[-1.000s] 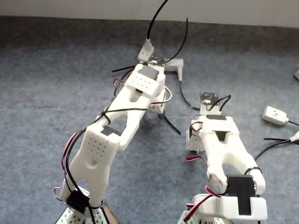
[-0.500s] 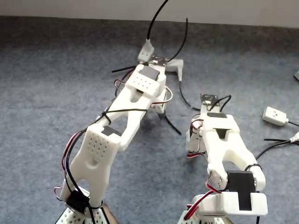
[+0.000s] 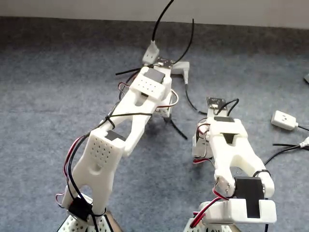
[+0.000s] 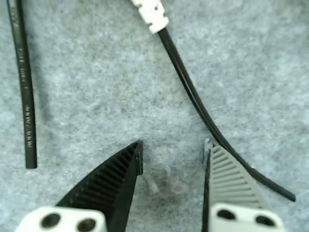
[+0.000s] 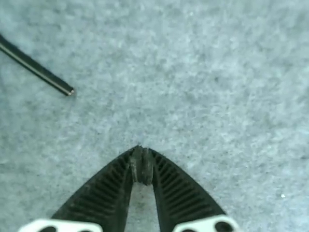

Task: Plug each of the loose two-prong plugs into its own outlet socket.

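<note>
My left gripper [image 4: 174, 154] is open just above the carpet, with nothing between its fingers. A black cable [image 4: 203, 106] runs past its grey finger [image 4: 227, 179] from a white plug's ribbed end [image 4: 150, 12]. In the high view the left arm [image 3: 145, 92] stretches toward two white plugs [image 3: 151, 52] [image 3: 181, 67] at the back. My right gripper [image 5: 141, 159] is shut on nothing, pointing down at bare carpet near a cut black cable end [image 5: 65, 89]. The right arm [image 3: 231, 145] is folded at centre right. A white outlet socket [image 3: 283, 119] lies far right.
A second black cable [image 4: 24, 87] lies beside the left gripper's black finger. Black cables [image 3: 176, 128] trail over the grey carpet [image 3: 58, 87] between the arms. Another white plug end [image 3: 304, 141] sits at the right edge.
The right arm has settled slightly back toward its base. The left arm has not moved.
</note>
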Robot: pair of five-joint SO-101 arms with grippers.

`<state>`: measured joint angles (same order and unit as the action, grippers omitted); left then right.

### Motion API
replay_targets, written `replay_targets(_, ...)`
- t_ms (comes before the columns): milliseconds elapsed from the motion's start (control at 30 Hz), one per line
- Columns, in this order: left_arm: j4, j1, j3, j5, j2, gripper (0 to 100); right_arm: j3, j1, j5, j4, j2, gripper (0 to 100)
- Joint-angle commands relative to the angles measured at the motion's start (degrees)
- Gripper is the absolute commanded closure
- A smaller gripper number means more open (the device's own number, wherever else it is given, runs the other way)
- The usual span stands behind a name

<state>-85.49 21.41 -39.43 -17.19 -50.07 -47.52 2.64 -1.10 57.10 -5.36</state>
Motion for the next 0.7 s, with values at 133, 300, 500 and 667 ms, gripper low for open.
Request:
replay_targets(133,1.8,0.8,-1.7,-0.4,0.0,79,-2.0,1.7,-0.4,3.9,-4.9,99.1)
replay_targets(300,1.5,0.8,-1.7,-0.4,0.0,79,-2.0,1.7,-0.4,3.9,-4.9,99.1)
replay_targets(500,1.7,0.8,-1.7,-0.4,0.0,79,-2.0,1.7,-0.4,3.9,-4.9,99.1)
replay_targets(667,1.7,0.8,-1.7,-0.4,0.0,79,-2.0,1.7,-0.4,3.9,-4.9,99.1)
